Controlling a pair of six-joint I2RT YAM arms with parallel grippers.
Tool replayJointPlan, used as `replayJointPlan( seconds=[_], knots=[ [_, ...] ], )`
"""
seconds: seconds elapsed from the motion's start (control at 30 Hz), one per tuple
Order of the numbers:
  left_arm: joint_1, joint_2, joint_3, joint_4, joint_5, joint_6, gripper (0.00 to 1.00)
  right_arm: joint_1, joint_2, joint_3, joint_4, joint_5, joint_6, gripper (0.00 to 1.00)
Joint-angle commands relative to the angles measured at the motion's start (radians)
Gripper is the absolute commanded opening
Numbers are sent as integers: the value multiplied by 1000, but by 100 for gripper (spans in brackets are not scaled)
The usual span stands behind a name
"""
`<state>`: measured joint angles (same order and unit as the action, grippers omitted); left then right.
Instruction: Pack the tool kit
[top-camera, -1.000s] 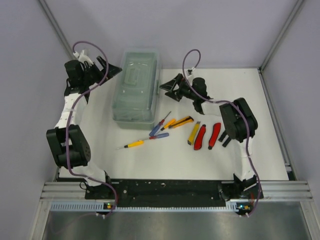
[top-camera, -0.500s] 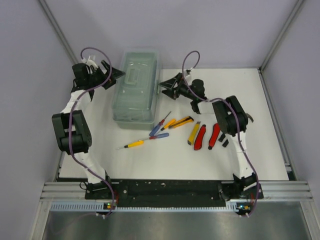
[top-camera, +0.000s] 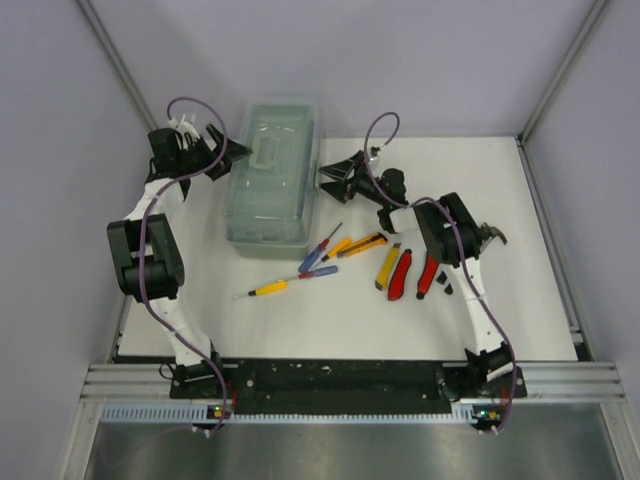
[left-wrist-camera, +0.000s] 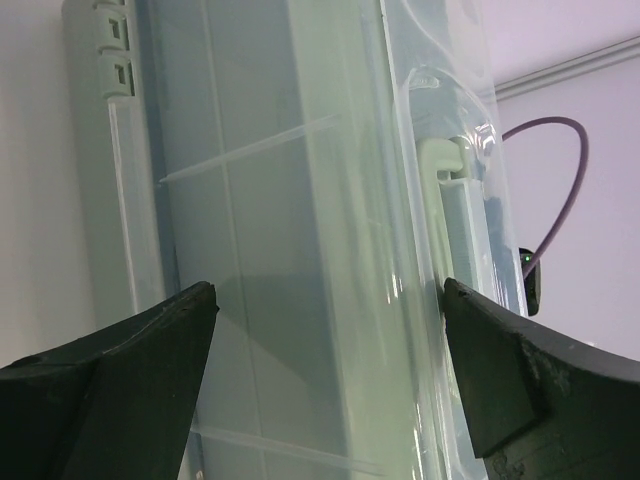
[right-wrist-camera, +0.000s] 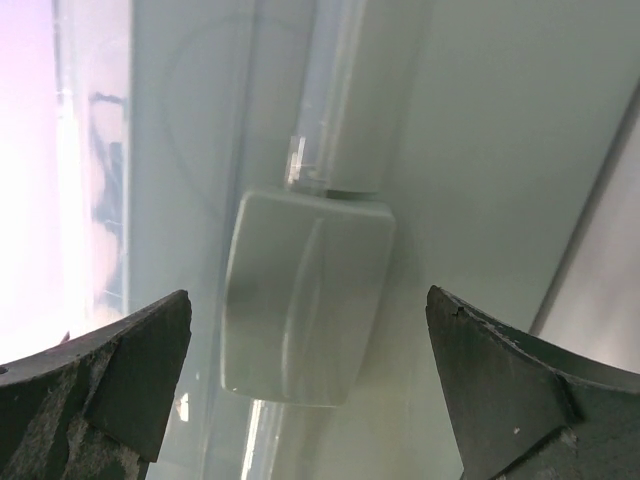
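A white counter holds a closed pale green toolbox; the left jaws and right jaws gape wide at its sides.

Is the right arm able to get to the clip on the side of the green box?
Probably yes. The right gripper sits at the toolbox side, jaws open, with the latch straight ahead between them and nothing blocking.
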<state>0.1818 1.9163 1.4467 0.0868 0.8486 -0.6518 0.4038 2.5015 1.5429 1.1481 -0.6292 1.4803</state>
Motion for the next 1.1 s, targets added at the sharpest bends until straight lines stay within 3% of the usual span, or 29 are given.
replayJointPlan(
  seconds=[0.0, 0.43, 0.67, 0.87, 1.07],
  knots=[
    [-30, 18, 43, -18, 63, 12, 96, 18, 14, 42, 91, -13, 31, 99],
    [-50, 43, 61, -53, 67, 35, 94, 59, -13, 95, 26, -78, 37, 97],
    [-51, 44, 69, -42, 69, 38, 94, 79, -61, 95, -187, -86, -138, 99],
    [-56, 46, 58, -44, 69, 46, 94, 82, -96, 52, -223, -35, -216, 98],
    [-67, 50, 53, -51, 73, 50, 94, 86, -56, 102, -189, -53, -148, 77]
  ],
)
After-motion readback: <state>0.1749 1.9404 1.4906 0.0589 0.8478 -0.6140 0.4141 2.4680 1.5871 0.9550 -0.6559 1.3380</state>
